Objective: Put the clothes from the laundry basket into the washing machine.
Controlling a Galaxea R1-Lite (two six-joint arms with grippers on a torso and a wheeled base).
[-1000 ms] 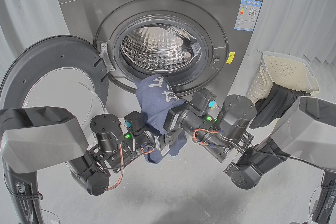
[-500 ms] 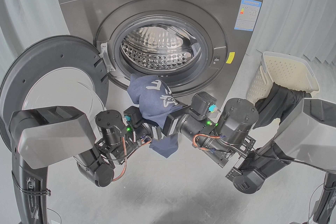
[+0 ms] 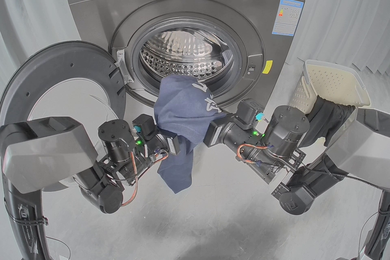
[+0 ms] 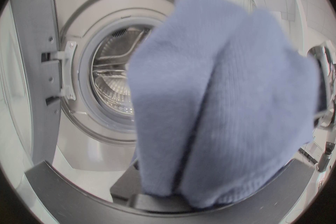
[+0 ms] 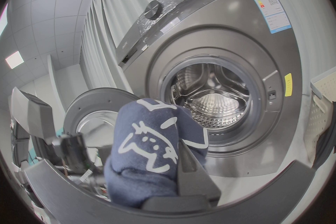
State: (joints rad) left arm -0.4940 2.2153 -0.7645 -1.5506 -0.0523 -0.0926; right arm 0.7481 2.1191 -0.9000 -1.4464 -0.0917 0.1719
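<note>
Navy cloth at the mouth of the machine: the navy garment [image 3: 185,106], white print uppermost, is held up between both arms just in front of the washing machine [image 3: 101,17]; its top is seen across the lower rim of the round opening, not yet inside the drum [image 3: 183,49]; a tail is left hanging towards the floor. A bunch of it is pinched by the right gripper [image 5: 164,172], one dark finger [image 5: 190,165] pressed against the cloth; the left gripper [image 4: 175,196] is buried under the fabric, and it is clamped on the cloth. The door [image 3: 61,74] is swung wide open to the left; the cream laundry basket [image 3: 337,82] is stood to the right of the machine, a black garment [image 3: 325,122] draped over its rim.
</note>
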